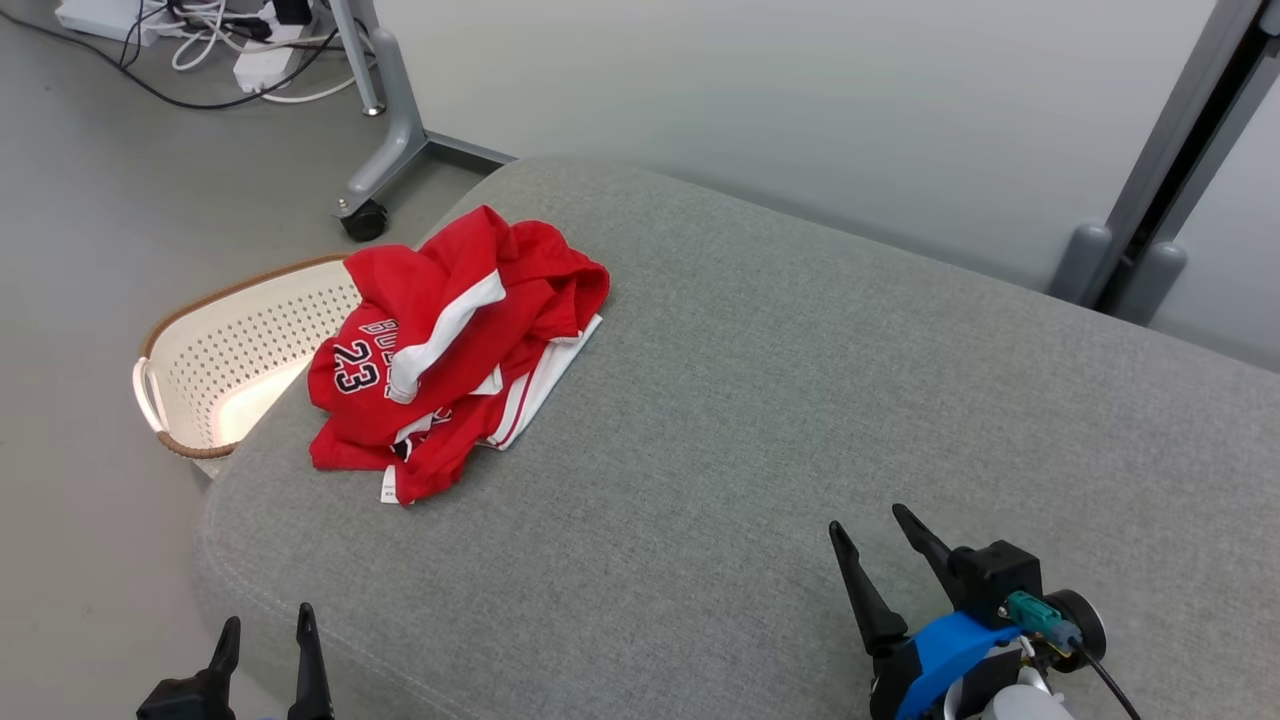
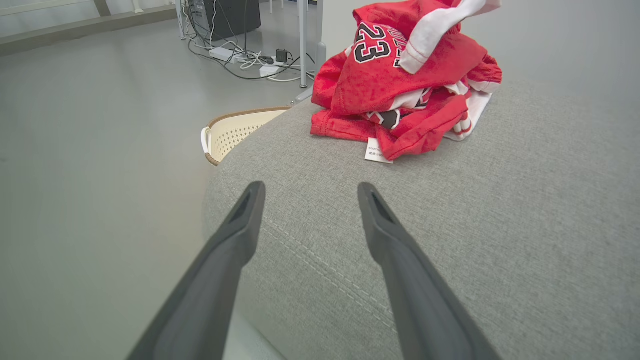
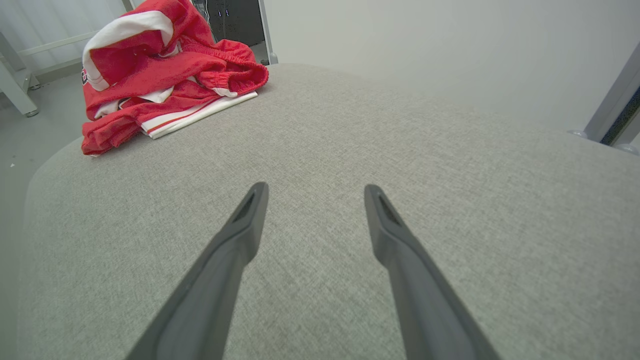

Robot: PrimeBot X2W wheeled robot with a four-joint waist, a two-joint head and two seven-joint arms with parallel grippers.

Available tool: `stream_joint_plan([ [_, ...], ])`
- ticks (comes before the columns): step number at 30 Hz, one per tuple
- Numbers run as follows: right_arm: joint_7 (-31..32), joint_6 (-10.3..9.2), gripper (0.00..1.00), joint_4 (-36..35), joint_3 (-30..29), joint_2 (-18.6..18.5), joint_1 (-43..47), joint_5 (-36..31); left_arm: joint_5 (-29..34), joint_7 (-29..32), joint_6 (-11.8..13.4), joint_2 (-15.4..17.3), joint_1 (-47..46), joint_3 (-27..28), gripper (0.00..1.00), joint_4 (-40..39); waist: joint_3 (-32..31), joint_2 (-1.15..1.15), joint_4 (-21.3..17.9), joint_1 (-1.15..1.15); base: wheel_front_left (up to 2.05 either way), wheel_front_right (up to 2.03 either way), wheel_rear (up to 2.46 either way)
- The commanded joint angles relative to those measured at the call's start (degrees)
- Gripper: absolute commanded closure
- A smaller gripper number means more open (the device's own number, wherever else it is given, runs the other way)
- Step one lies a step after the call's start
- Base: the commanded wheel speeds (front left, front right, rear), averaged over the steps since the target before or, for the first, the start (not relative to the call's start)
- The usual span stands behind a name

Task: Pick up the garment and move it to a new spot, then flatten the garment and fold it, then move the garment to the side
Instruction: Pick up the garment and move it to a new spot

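We see a grey cushion (image 1: 800, 420) filling the middle and lower right. At centre left a cream perforated basket (image 1: 230, 350) stands on the floor (image 1: 90, 250), partly hidden by the cushion's edge. At upper left lie cables (image 1: 215, 45), beside a grey leg (image 1: 400, 130) on a black caster (image 1: 363, 220).

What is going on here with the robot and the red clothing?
A crumpled red garment numbered 23 lies near the left edge of a grey cushion. A cream basket stands on the floor beside that edge. The left gripper and the right gripper are open and empty, apart from the garment. Nothing is picked up yet.
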Motion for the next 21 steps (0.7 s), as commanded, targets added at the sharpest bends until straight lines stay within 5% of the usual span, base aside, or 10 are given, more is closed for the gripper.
stream_joint_plan([
  [1,-0.21,0.0,0.0,0.11,0.08,-0.23,-0.57,0.35,-0.21,-0.25,0.03,-0.06,0.15,0.36,0.0,-0.38,0.48,0.0,0.41,0.0,0.0,0.0,0.0],
  [11,-0.21,0.0,0.0,0.93,0.05,-0.22,-2.02,-1.66,-5.01,-0.25,-0.41,1.14,-6.74,0.51,0.0,0.14,4.01,0.0,-2.97,0.0,0.0,0.0,0.0],
  [21,-0.21,0.0,0.0,0.94,-0.41,-0.77,-4.42,-4.07,-12.8,-0.24,-0.43,12.38,-20.27,-7.1,0.0,0.93,10.71,0.0,-6.64,0.0,0.0,0.0,0.0],
])
